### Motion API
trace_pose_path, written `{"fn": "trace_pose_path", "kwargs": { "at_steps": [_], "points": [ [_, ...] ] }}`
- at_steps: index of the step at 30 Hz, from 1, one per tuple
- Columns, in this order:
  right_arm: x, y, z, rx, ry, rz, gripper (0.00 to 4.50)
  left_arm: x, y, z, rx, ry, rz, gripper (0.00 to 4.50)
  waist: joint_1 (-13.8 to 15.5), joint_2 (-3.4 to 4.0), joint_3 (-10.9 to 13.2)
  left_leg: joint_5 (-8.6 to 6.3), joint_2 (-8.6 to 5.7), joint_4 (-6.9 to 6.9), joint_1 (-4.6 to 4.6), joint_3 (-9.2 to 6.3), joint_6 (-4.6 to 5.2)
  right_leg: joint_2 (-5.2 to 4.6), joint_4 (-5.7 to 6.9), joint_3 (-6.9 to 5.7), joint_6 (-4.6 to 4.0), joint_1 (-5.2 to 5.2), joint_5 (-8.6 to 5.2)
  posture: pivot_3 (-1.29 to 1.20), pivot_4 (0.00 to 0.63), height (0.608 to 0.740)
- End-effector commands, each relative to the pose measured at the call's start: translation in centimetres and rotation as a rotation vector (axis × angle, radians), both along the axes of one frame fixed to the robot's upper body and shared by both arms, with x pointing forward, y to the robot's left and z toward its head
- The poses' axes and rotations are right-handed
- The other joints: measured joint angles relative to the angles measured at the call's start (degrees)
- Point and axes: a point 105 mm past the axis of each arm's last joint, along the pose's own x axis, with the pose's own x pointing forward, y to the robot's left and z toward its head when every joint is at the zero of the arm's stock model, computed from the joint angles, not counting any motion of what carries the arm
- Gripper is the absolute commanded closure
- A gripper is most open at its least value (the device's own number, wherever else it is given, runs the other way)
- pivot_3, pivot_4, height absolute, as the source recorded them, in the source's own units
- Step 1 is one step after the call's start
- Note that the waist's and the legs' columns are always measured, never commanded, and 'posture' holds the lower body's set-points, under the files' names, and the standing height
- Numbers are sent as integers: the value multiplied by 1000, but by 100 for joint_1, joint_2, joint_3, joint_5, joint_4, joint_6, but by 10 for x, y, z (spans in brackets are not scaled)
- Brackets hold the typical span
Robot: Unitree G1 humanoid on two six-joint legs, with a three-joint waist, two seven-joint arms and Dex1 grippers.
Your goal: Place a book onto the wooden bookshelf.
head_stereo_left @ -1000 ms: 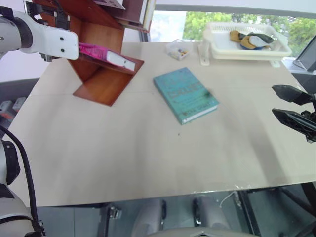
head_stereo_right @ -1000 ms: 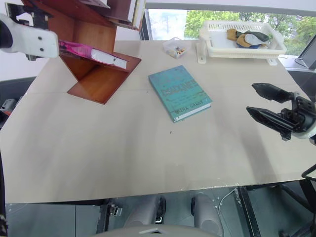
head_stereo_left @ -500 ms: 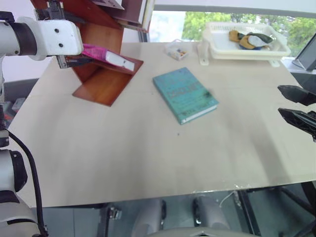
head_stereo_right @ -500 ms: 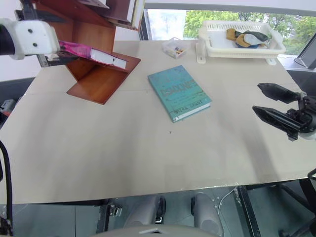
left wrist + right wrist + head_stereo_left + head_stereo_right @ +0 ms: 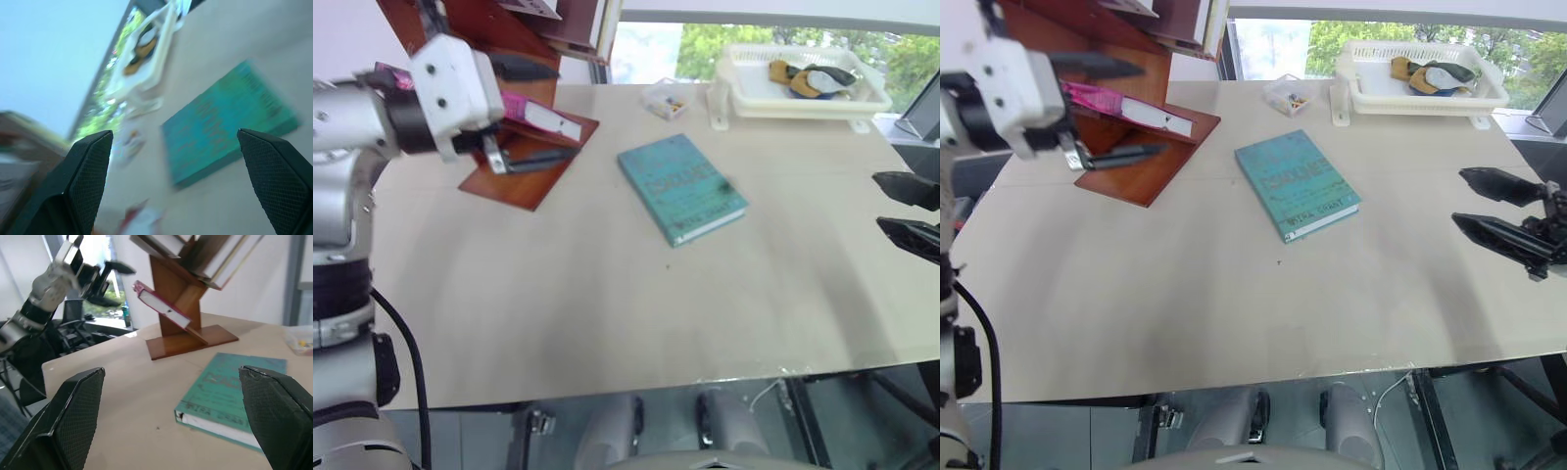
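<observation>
The pink book [image 5: 540, 116] lies tilted on a slanted panel of the reddish-brown wooden bookshelf [image 5: 514, 178] at the table's far left. My left gripper [image 5: 563, 111] hangs open just in front of the shelf, its two black fingers spread wide. In the right wrist view the left gripper [image 5: 120, 284] stands apart from the book [image 5: 159, 303], holding nothing. At the table's right edge my right gripper [image 5: 1459, 198] is open and empty, pointing towards the middle.
A teal-green book [image 5: 680, 188] lies flat mid-table. At the back right a white plastic basket [image 5: 803, 98] holds cloths, and a small clear box [image 5: 666, 98] sits beside it. More books stand in the shelf's upper compartments [image 5: 215, 259].
My left gripper has swung from the shelf's left side to its front, rightwards at about the same height, and rolled over. The pink book stays on the shelf. The right gripper has barely moved.
</observation>
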Motion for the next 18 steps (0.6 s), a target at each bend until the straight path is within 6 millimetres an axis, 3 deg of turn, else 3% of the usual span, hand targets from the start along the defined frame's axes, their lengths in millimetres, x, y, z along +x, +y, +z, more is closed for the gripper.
{"fn": "trace_pose_path", "kwargs": {
  "at_steps": [1, 5, 8, 11, 15, 18],
  "points": [
    [-8, -6, 9, -5, -31, -4, 0, -16, -23, -23, -69, 106, -51, 119, -11, 0, 0, 0, 0, 0, 0, 0, 0, -1, 1, 1, 0, 0, 0, 0, 150, 740],
    [-8, -12, -3, -50, 21, -32, 0, -22, -29, -72, -106, 304, -27, 119, -3, 0, 0, 0, 0, -2, 6, 5, 0, -5, -1, 10, -1, 2, 0, 0, 150, 740],
    [-9, -19, -25, -127, 104, -64, 0, -20, -25, -110, -186, 429, 63, 119, 5, 0, 0, 0, -2, -3, 8, 4, 0, -30, -1, 6, -1, 3, 1, 0, 150, 740],
    [-12, -28, -46, -196, 171, -100, 0, -17, -18, -126, -309, 510, 134, 119, 43, 3, -3, -1, -4, -4, 14, 2, 0, -37, -12, 1, -1, 13, 1, 0, 150, 740],
    [-12, -44, -77, -273, 247, -184, 0, -24, -5, -163, -279, 556, 218, 119, 54, 7, -4, -1, -4, -6, 14, 2, -1, -38, -28, 1, -1, 18, 1, 0, 150, 740],
    [-11, -55, -91, -350, 275, -232, 0, -27, 0, -173, -275, 572, 240, 119, 57, 9, -5, -1, -2, -10, 14, 3, -2, -39, -40, 5, -4, 19, 2, 0, 150, 740]
  ]
}}
